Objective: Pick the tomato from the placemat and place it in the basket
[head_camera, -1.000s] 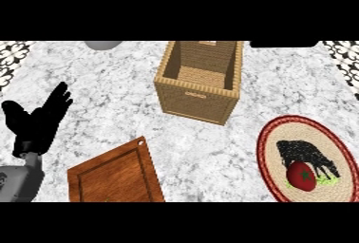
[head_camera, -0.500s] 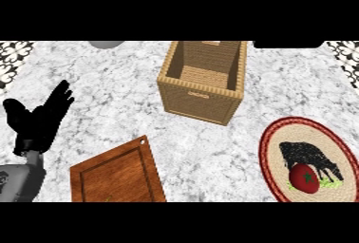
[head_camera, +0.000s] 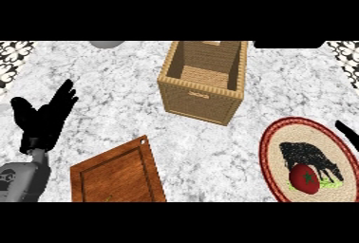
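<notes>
head view, looking steeply down on the marbled counter point(head_camera: 105, 76), and here is how it all sits. the tomato point(head_camera: 304, 178) is red with a small green stem mark on top, and it lies on the placemat point(head_camera: 275, 156), low on the mat at about 7 o'clock from the mat's middle. the placemat is a round woven one with a red ring near its rim and a black animal figure printed at its centre; the tomato covers the lower part of that figure, next to a patch of green. the whole mat sits at 4 o'clock in the view, cut by the right edge.

up at 12 o'clock stands the basket point(head_camera: 203, 97), a tall square wicker one, open at the top, its woven floor showing inside. it is well apart from the tomato, up and to the left of the mat, toward 11 o'clock from it.

at 7 o'clock lies a wooden cutting board point(head_camera: 119, 175), brown with a raised border, tilted, a small hole near its upper corner, running off the lower edge.

the left hand point(head_camera: 42, 118) shows at 9 o'clock on its grey forearm, fingers straight and spread wide upward, thumb out, holding nothing, resting.

the right hand point(head_camera: 346, 134) is only a dark sliver at 3 o'clock on the right edge, just beside the mat's rim; i cannot tell how its fingers stand.
</notes>
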Motion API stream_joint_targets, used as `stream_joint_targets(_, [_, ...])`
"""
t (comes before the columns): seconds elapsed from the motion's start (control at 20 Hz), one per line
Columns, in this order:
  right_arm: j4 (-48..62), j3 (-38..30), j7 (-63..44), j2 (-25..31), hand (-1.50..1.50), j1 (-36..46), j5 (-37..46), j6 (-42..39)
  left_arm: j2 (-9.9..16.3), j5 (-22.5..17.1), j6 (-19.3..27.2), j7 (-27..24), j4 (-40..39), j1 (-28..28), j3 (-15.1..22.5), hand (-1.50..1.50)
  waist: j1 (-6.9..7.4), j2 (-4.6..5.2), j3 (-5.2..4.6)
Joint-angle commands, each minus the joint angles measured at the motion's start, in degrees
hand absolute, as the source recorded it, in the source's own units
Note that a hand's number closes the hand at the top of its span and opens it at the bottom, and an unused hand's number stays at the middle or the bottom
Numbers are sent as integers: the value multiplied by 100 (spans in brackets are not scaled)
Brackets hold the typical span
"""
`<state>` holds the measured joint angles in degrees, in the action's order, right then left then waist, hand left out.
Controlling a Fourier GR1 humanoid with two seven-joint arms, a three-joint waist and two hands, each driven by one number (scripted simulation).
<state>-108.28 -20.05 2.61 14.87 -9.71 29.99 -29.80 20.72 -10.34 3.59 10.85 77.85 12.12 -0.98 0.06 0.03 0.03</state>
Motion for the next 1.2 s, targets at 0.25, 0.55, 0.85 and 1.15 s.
stream_joint_targets(0.25, [1230,518,726,-3,-150,-58,1055,629,-240,206,-107,-229,-36,-198,-182,0,-12,-1,-2])
stream_joint_targets(0.55, [1286,247,934,186,-150,-147,881,460,-257,275,-229,286,61,144,-387,0,-36,-5,-3])
stream_joint_targets(0.85, [1770,247,1136,229,-150,336,742,343,-249,333,-563,25,-58,14,-604,0,-19,-1,-3])
stream_joint_targets(1.15, [1566,345,1614,108,-150,-205,876,497,-236,361,-700,416,930,-606,-662,0,-5,-10,-2])
